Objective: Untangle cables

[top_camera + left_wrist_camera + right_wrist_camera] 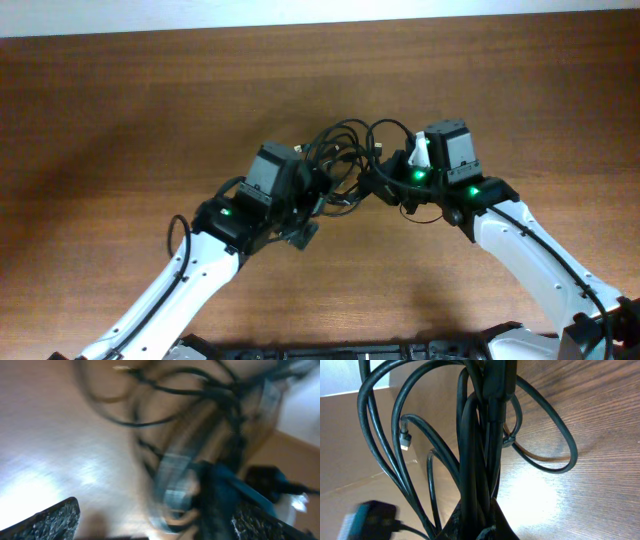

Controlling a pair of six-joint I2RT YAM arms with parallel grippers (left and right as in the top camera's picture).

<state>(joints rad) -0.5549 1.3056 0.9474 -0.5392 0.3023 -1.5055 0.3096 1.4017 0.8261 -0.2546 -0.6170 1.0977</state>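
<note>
The cables (340, 150) are a knotted bundle of thin black cords lifted between my two arms at mid-table. My right gripper (378, 186) is shut on several strands of the bundle; in the right wrist view the cables (475, 435) run up from the jaws (482, 522), with loops hanging to both sides and a small plug (404, 440) at the left. My left gripper (315, 188) is at the bundle's left side. In the blurred left wrist view its fingers (160, 517) are wide apart and the cables (200, 395) lie ahead of them.
The wooden table (120, 120) reaches to a pale edge at the back (300, 15). A dark blurred shape (367, 517) shows at the lower left of the right wrist view. Black hardware lies along the front edge (350, 350).
</note>
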